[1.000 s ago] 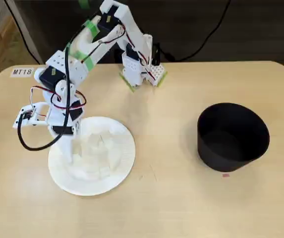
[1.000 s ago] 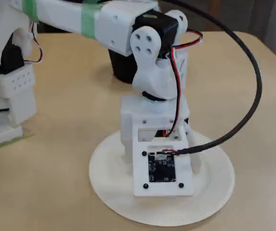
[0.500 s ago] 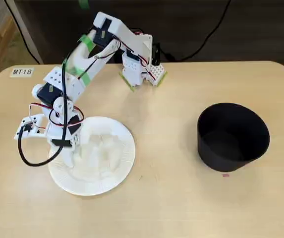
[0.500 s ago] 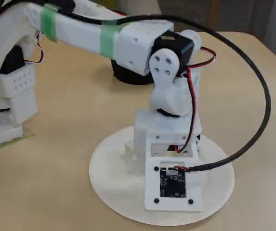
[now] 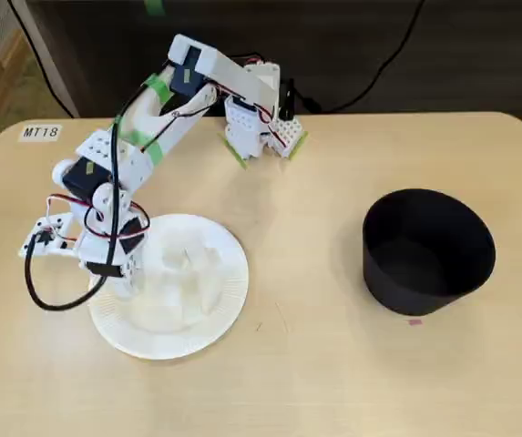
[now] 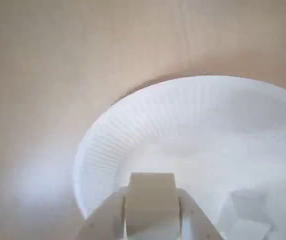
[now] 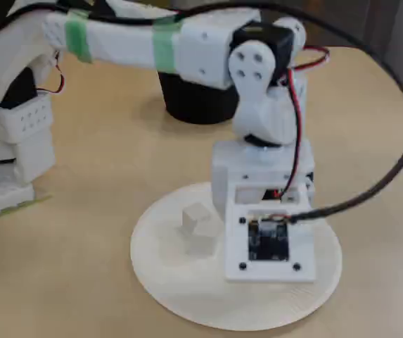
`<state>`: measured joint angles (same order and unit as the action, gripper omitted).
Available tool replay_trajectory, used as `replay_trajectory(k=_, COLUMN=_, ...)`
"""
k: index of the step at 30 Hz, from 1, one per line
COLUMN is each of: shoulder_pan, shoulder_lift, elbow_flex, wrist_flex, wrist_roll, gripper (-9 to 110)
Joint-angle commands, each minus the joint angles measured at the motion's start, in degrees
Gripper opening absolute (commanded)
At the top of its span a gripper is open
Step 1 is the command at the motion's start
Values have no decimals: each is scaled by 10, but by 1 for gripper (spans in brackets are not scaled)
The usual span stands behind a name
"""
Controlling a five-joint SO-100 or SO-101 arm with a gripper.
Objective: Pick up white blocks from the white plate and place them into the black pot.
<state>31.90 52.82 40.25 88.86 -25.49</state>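
I see my gripper (image 6: pixel 150 220) squeezing one white block (image 6: pixel 150 200) over the white plate (image 6: pixel 133 130). More blocks (image 7: pixel 200 227) sit beside it. The black pot (image 5: pixel 428 250) stands far away.

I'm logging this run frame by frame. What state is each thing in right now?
gripper: down over the plate, shut on a white block.
held white block: clamped between the fingers.
other white blocks: loose on the plate beside the gripper, huddled together; exact count unclear.
white plate: flat on the table.
black pot: upright, looks empty.
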Motion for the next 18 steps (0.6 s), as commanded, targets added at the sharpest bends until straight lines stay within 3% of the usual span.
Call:
replay_trajectory(k=1, shoulder_pan=-33, shoulder_lift=118, elbow_flex=-96, wrist_flex=30, wrist_roll=33, gripper=-2)
replay_trajectory(k=5, shoulder_pan=-110, shoulder_lift=250, elbow_flex=-81, wrist_flex=61, wrist_roll=66, gripper=-2)
replay_trajectory(k=9, shoulder_pan=-280, shoulder_lift=368, elbow_flex=31, wrist_flex=61, wrist_roll=97, gripper=-2)
replay_trajectory(k=14, shoulder_pan=-517, shoulder_lift=390, elbow_flex=105, wrist_flex=52, wrist_roll=148, gripper=-2)
replay_trajectory(k=18, shoulder_pan=-608, shoulder_lift=399, elbow_flex=207, wrist_flex=-18, wrist_roll=177, gripper=-2)
